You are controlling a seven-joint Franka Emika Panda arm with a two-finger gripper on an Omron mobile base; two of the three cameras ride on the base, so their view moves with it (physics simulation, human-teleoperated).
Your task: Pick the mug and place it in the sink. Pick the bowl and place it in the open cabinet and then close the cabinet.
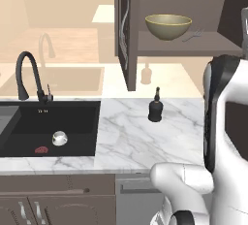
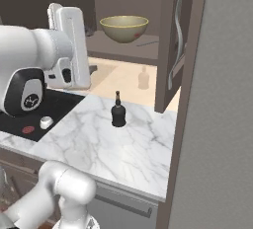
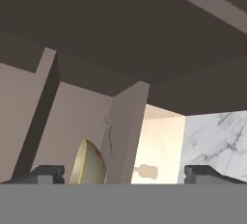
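1. We see the bowl (image 1: pixel 168 26) sitting upright on the shelf of the open cabinet (image 1: pixel 127 35), nothing touching it; right base view shows the same bowl (image 2: pixel 124 28) on the shelf, beside the open right door
2. A small fork-like utensil (image 1: pixel 193 36) lies on the shelf just right of the bowl
3. The mug (image 1: pixel 59 138) lies in the sink (image 1: pixel 87 110), near the red drain (image 1: pixel 41 149); from the right base view the mug (image 2: pixel 46 122) sits by the drain too
4. Black faucet (image 1: pixel 26 73) stands behind the basin
5. Dark bottle stands on the marble counter (image 1: pixel 145 141), well apart from the sink
6. In the hand view the gripper (image 3: pixel 123 175) has its fingers (image 3: pixel 46 174) spread wide, released, nothing between them; the bowl (image 3: pixel 89 162) shows on edge just inside the left tip, not touching as far as we can tell
7. Both cabinet doors stand open
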